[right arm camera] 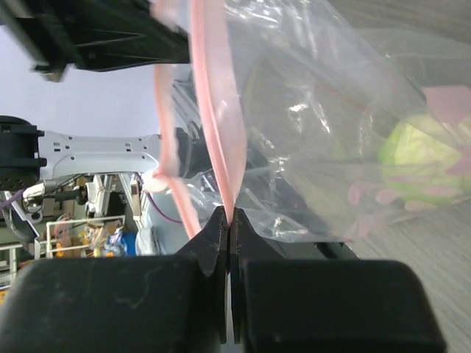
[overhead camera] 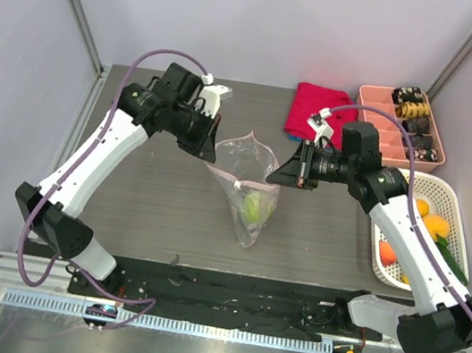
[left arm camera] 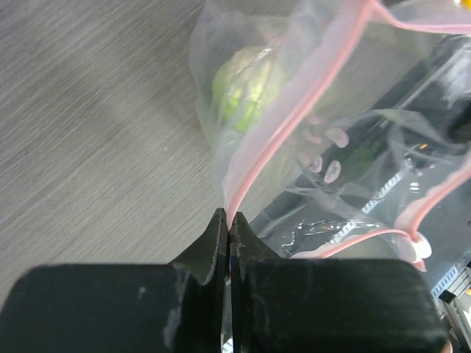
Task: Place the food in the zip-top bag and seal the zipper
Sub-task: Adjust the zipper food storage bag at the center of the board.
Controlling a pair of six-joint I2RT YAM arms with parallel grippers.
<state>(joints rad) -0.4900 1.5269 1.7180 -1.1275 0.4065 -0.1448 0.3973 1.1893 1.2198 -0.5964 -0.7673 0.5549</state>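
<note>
Two grippers noted, the left gripper (left arm camera: pixel 228 220) and the right gripper (right arm camera: pixel 229 217), each clamped tight on the pink zipper (left arm camera: pixel 272 140) of the one zip-top bag (overhead camera: pixel 249 179) held mid-table, with one green food piece (overhead camera: pixel 253 206) visible inside and at least four other food pieces (overhead camera: pixel 434 226) in the one white basket (overhead camera: pixel 435 181) at right.

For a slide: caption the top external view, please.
The left hand and right hand pinch the mouth of the zip-top bag, one green toy cabbage inside; other food in the basket.

Open grey tabletop (overhead camera: pixel 152 190) left of the clear dotted plastic bag (overhead camera: pixel 248 183); white lattice basket (overhead camera: pixel 442 181) blocks the right, red folded cloth (overhead camera: pixel 312 110) sits behind.
</note>
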